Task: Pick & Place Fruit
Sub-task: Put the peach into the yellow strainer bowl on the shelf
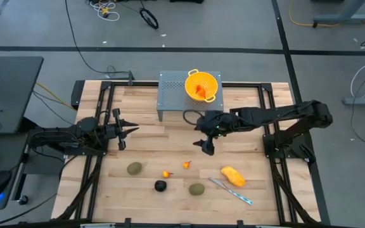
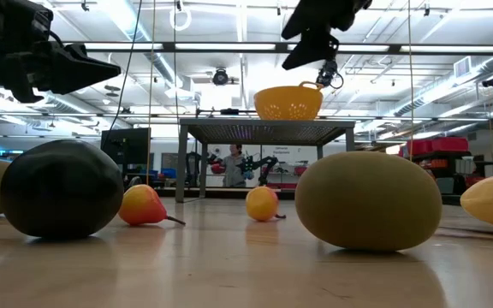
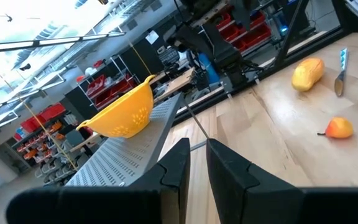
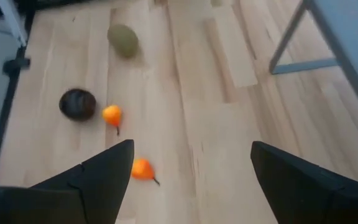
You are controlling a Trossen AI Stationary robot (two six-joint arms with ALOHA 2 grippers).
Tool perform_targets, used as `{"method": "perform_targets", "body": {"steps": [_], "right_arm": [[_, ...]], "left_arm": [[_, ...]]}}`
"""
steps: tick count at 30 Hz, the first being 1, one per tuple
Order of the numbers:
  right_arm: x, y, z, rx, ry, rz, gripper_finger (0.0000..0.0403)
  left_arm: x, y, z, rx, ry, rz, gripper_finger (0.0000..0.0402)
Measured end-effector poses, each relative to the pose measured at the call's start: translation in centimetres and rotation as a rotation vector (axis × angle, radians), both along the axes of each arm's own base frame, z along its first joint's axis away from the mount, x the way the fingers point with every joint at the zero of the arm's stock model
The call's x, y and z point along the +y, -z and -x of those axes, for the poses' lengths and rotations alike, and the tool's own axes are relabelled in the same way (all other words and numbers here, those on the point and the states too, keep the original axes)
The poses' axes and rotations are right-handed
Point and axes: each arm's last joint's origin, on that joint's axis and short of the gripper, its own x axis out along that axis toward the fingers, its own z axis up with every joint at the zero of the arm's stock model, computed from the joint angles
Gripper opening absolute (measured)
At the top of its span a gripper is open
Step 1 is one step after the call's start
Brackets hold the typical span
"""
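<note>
Right tool hangs empty above mid-table, fingers spread wide. Left tool, fingers nearly pressed together, holds nothing at the left side. Toy fruit lie along the table's near edge; the yellow colander's orange contents are hard to identify.

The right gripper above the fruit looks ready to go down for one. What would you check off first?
1. Right gripper open and empty: ok, fingers spread wide in its wrist view.
2. A fruit within its sight: ok, a small orange-red fruit lies just ahead of the fingers, another beside the dark ball.
3. Target free of neighbours: ok, the nearer orange-red fruit lies apart from the rest.
4. Knife out of the way: ok, it lies beside the yellow-orange oblong, away from the small fruits.
5. Colander ready on the grey stand: ok, it already holds something orange.
6. Left gripper clear: ok, nearly shut, at the table's left side.
</note>
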Motion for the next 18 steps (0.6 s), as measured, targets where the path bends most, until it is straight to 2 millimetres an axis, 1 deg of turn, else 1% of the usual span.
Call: {"method": "perform_targets", "body": {"steps": [3, 9, 14, 18], "right_arm": [[0.3, 0.4, -0.3, 0.01, -0.056, 0.031, 0.0335], [0.4, 0.8, -0.7, 0.006, -0.109, 0.055, 0.0335], [0.5, 0.8, -1.3, -0.034, -0.126, 0.066, 0.0335], [0.4, 0.9, -1.3, -0.025, -0.126, 0.067, 0.0335]], "left_arm": [[0.0, 0.0, 0.0, 0.005, 0.0, 0.0, 0.0064], [0.0, 0.1, 0.0, 0.007, 0.001, 0.001, 0.0064], [0.0, 0.1, 0.0, 0.011, 0.0, 0.001, 0.0064], [0.0, 0.1, 0.0, 0.01, 0.001, 0.001, 0.0064]]}}
